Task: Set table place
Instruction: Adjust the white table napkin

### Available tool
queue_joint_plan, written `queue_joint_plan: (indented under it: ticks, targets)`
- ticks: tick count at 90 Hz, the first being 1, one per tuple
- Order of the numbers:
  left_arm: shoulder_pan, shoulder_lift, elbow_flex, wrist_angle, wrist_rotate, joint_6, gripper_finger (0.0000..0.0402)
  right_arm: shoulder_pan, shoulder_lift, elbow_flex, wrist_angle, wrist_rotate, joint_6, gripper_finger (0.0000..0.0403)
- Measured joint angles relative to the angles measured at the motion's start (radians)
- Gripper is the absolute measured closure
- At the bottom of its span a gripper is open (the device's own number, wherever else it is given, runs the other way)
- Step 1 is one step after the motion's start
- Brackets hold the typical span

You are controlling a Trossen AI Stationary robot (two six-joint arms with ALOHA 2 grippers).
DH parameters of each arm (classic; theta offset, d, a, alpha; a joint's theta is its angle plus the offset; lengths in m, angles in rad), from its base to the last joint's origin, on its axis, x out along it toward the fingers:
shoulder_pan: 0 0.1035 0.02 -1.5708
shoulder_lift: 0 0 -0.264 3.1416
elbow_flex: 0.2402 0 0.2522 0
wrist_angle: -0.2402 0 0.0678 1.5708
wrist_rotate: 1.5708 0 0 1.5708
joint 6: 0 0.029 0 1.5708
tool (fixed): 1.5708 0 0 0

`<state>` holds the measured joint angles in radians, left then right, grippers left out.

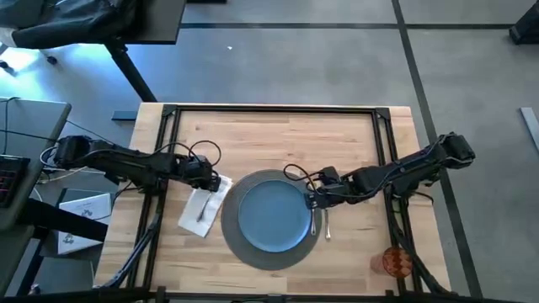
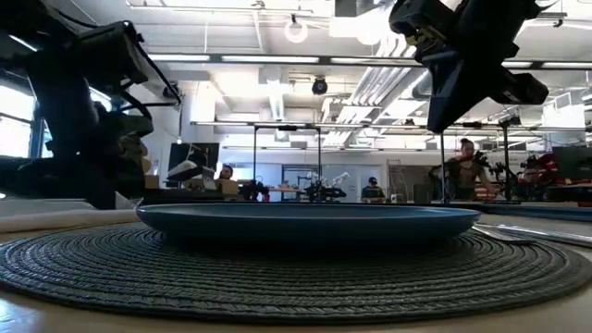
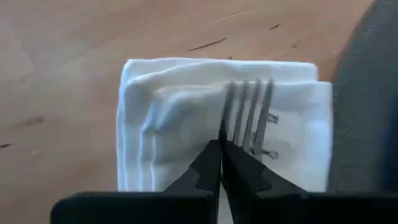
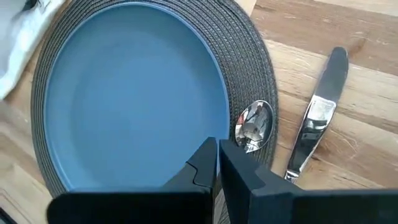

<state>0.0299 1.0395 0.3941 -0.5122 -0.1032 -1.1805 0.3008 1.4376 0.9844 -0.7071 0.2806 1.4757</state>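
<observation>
Right claw (image 4: 217, 163) sits over the blue plate's (image 1: 271, 215) right rim, fingers pressed together, empty. The spoon (image 4: 253, 126) lies just ahead on the mat's (image 4: 261, 68) edge, the knife (image 4: 316, 121) beyond, both running lengthwise away from it. Across the plate, the left claw (image 3: 221, 163) pinches the fork (image 3: 250, 113) above the napkin (image 3: 168, 121). The orange cup (image 1: 396, 262) waits near the desk's (image 1: 278, 139) corner, closest to the right arm.

A grey floor (image 1: 337, 67) crossed by dark seams is seen around the work area in the high view. A black chair (image 1: 63, 21) and a dark desk (image 1: 156, 18) are placed at the far left, and a grey desk (image 1: 29, 126) with cables is set along the left side, with papers (image 1: 80, 220) lying below it. In the low view, a workshop is shown behind, with ceiling lights (image 2: 296, 30), pipes and benches. A person (image 2: 462, 166) is seen standing at the right, and two more are seated farther back.
</observation>
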Motion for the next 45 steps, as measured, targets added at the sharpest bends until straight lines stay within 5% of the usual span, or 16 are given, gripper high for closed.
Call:
queue_joint_plan:
  ticks: [30, 45]
  targets:
    - [-0.055, -0.012, 0.074, -0.257, 0.177, 0.162, 0.0401, 0.000, 0.000, 0.000, -0.001, 0.000, -0.003, 0.0401]
    - [-0.163, -0.011, 0.049, -0.305, 0.151, 0.166, 0.0401, 0.000, 0.000, 0.000, -0.002, 0.002, -0.003, 0.0401]
